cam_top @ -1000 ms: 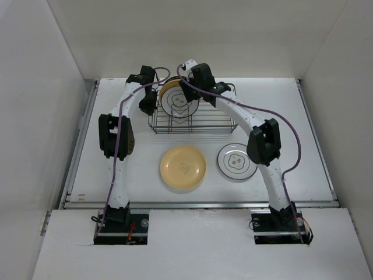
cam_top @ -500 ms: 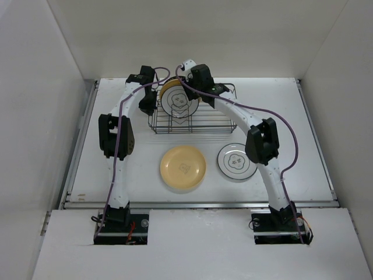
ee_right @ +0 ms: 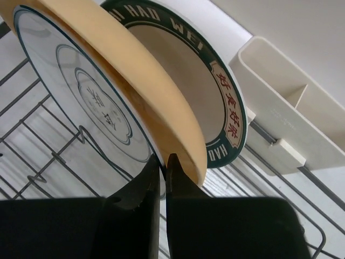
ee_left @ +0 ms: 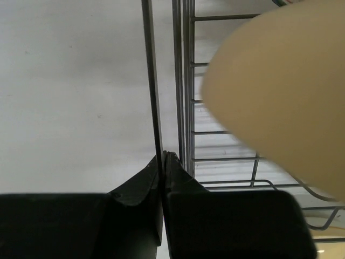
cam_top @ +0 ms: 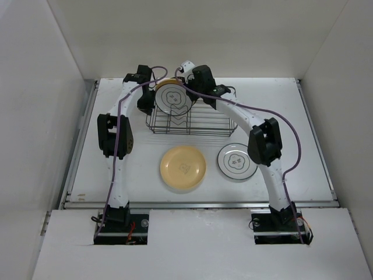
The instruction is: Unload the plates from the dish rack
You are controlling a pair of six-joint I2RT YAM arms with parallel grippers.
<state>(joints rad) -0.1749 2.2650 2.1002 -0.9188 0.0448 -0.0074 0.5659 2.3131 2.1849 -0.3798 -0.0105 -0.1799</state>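
White plate (ee_right: pixel 81 108) seemingly pinched by right gripper (ee_right: pixel 161 164).

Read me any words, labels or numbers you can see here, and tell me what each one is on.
"HAD WEI": top of the green-rimmed plate rim; start cut off.
"HA": same rim, lower; rest hidden.
Chinese characters, red panel on that rim: cannot read surely.
Centre mark of dark-rimmed plate: stylised, unreadable.
Faint embossing on holder: too small.
Marks on yellow plate and flat-lying white plate: too small.
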